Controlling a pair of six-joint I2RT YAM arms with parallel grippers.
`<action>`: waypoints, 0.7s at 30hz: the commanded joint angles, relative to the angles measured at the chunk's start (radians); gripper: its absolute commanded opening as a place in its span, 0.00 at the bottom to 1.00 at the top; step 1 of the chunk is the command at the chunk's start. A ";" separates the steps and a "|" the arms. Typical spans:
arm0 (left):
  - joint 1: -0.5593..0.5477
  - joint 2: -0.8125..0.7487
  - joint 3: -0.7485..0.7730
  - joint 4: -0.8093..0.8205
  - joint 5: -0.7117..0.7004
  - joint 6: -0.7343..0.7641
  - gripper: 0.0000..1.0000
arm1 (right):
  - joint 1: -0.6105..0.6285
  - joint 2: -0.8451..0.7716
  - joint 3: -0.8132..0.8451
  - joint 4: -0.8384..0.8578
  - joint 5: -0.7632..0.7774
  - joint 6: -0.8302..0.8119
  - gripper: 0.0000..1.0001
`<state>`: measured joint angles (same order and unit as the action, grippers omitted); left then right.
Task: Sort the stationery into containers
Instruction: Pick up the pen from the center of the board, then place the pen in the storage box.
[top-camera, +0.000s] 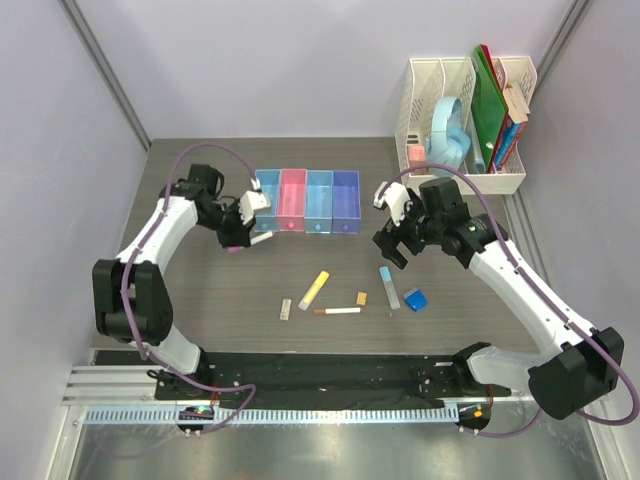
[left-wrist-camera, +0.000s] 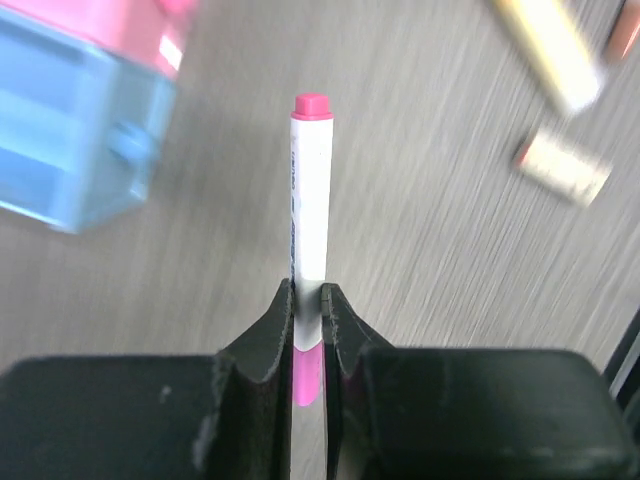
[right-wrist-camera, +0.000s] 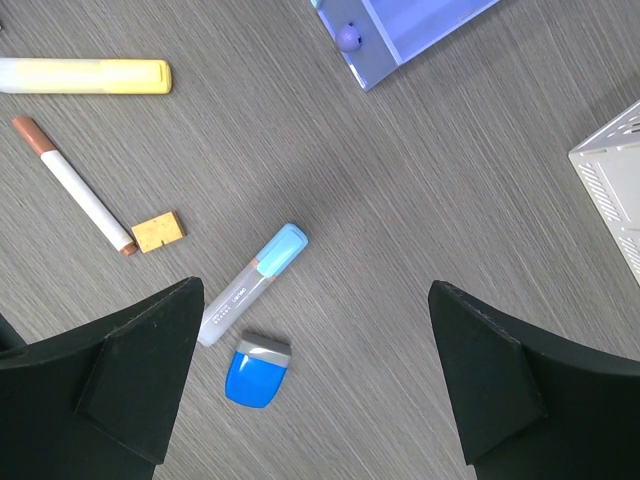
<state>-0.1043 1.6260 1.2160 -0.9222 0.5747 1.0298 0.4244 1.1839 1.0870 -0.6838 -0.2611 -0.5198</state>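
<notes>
The left arm (top-camera: 160, 228) and the right arm (top-camera: 525, 290) are wearing smooth white shells over their long links, with chunky black housings sitting at the joints. A thin purple cable (top-camera: 207, 147) is looping along the left arm, and a 2nd purple cable (top-camera: 455, 170) is arching over the right arm and trailing round its black shoulder block (top-camera: 570, 375). A small white camera box (top-camera: 258, 200) is sitting on the left wrist, and another white box (top-camera: 392, 198) on the right wrist. The jaws are showing matte black. On the left, 2 slim prongs with rounded tips are rising from a wide black body. On the right, they are showing as 2 broad, blunt wedges.
</notes>
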 joint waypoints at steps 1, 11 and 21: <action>0.003 -0.063 0.126 0.029 0.206 -0.334 0.00 | 0.007 -0.052 0.037 0.000 -0.003 0.015 1.00; -0.003 0.040 0.288 0.474 0.030 -1.025 0.00 | 0.007 -0.076 0.025 0.003 -0.001 0.020 1.00; -0.038 0.290 0.480 0.438 -0.282 -1.197 0.00 | 0.007 -0.095 -0.002 0.013 -0.003 0.018 1.00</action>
<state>-0.1268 1.8481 1.6360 -0.4839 0.4206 -0.0784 0.4248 1.1202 1.0855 -0.6857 -0.2611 -0.5156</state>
